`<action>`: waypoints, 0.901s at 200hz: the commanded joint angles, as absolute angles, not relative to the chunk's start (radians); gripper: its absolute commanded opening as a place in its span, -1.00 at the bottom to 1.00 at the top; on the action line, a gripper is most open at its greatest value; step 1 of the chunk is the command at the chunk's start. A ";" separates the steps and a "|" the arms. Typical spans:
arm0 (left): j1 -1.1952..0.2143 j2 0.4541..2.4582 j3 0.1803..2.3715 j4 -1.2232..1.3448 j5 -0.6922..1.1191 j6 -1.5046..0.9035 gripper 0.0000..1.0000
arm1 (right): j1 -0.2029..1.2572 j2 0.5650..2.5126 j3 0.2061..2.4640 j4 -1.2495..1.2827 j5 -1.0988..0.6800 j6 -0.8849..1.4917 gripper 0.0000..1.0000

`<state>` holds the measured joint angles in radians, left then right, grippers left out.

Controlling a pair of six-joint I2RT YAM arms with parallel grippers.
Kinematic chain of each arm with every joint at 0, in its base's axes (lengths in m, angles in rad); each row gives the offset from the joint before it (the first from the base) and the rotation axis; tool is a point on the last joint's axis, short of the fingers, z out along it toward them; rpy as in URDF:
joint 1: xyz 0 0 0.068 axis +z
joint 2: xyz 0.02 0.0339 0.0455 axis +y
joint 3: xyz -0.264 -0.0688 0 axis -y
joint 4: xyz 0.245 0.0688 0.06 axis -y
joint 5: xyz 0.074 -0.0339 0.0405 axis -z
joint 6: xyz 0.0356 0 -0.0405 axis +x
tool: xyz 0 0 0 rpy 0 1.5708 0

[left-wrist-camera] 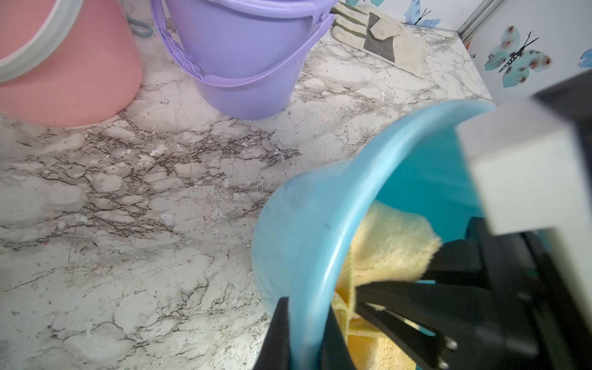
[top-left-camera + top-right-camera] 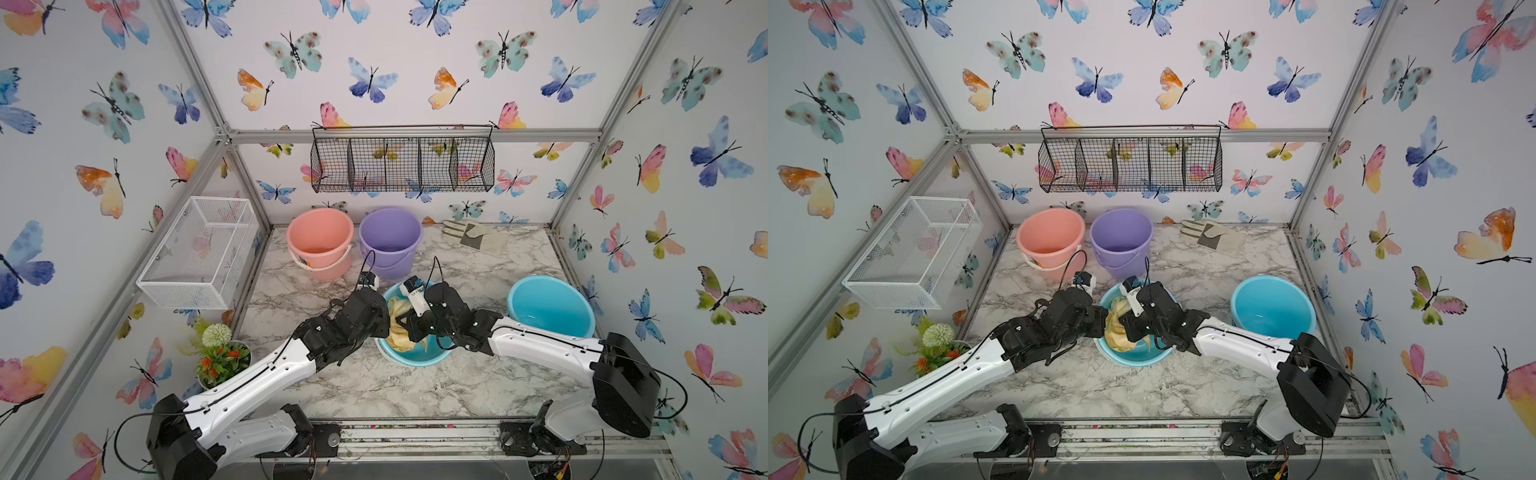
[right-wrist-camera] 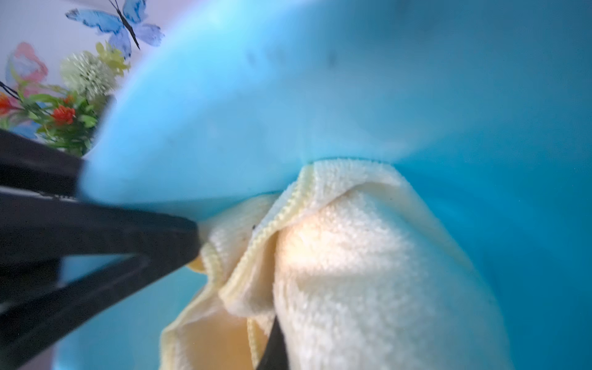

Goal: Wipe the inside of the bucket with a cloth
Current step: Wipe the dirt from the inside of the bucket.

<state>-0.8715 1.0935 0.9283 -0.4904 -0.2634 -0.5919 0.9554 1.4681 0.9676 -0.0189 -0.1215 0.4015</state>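
Bucket: the light blue bucket (image 2: 415, 358) stands mid-table on the marble table (image 2: 415, 395), between the two arms, and shows in both top views (image 2: 1138, 358).
Cloth: the pale yellow cloth (image 2: 397, 332) is inside the bucket, bunched against its left inner wall. The right wrist view shows its folds (image 3: 368, 272) pressed to the blue plastic.
Left gripper: the left gripper (image 1: 307, 333) is clamped on the bucket's left rim, one finger outside the wall and one inside.
Right gripper: the right gripper (image 1: 357, 299) reaches into the bucket from the right and is closed on the cloth.
Far left: a pink bucket (image 2: 320, 259) and a purple bucket (image 2: 390, 262) stand just beside each other.
Far right: a glove (image 2: 473, 237) lies flat by the back wall.
Right: a second blue bucket (image 2: 552, 299) stands near the table's right edge.
Near left: a flower pot (image 2: 220, 359) sits at the left edge.
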 commanded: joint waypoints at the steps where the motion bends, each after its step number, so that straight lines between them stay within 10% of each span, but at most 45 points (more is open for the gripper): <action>1: -0.871 1.092 0.924 -0.468 -0.234 -0.608 -1.00 | 0.960 1.417 1.012 -0.037 -0.043 0.416 -0.96; 180: -0.869 1.106 0.931 -0.463 -0.218 -0.602 -1.00 | 0.976 1.568 0.822 0.366 0.011 0.145 -0.96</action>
